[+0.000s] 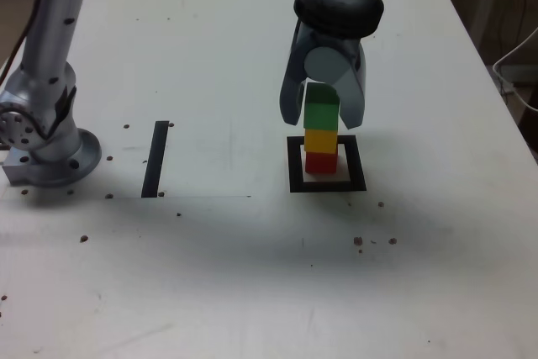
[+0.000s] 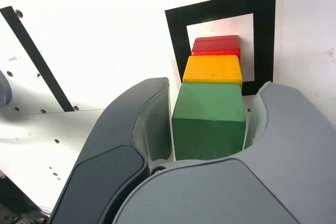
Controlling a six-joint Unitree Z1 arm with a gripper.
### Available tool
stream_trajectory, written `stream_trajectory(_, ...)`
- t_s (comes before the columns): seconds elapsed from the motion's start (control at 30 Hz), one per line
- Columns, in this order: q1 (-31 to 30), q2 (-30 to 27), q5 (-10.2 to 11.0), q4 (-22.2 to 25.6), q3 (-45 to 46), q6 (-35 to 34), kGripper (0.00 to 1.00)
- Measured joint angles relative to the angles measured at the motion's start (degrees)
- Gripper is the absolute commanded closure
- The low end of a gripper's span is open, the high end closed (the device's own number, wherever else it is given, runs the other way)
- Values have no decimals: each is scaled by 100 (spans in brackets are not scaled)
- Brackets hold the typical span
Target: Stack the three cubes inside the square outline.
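Three cubes stand in one upright stack inside the square outline (image 1: 295, 166): the red cube (image 1: 320, 162) at the bottom, the yellow cube (image 1: 320, 140) on it, the green cube (image 1: 321, 113) on top. My gripper (image 1: 322, 120) hangs straight over the stack with one finger on each side of the green cube. In the wrist view a thin gap shows between the green cube (image 2: 209, 124) and each finger, so my gripper (image 2: 215, 88) is slightly open and holds nothing. Below the green cube are the yellow cube (image 2: 212, 69), the red cube (image 2: 216, 44) and the black outline (image 2: 176, 30).
A straight black strip (image 1: 155, 159) lies on the white table to the exterior view's left of the stack, also in the wrist view (image 2: 37, 59). The arm's metal base (image 1: 50, 153) stands at the table's left edge. Small dark specks dot the tabletop.
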Motion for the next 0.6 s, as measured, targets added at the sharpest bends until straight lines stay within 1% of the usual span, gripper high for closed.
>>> stream_trajectory(0.07, 0, 0, 19, -2, 0, 0, 1)
stream_trajectory(0.3, 0, -24, 79, -12, 0, -6, 1)
stream_trajectory(0.6, 2, -295, 133, 24, -5, -29, 1)
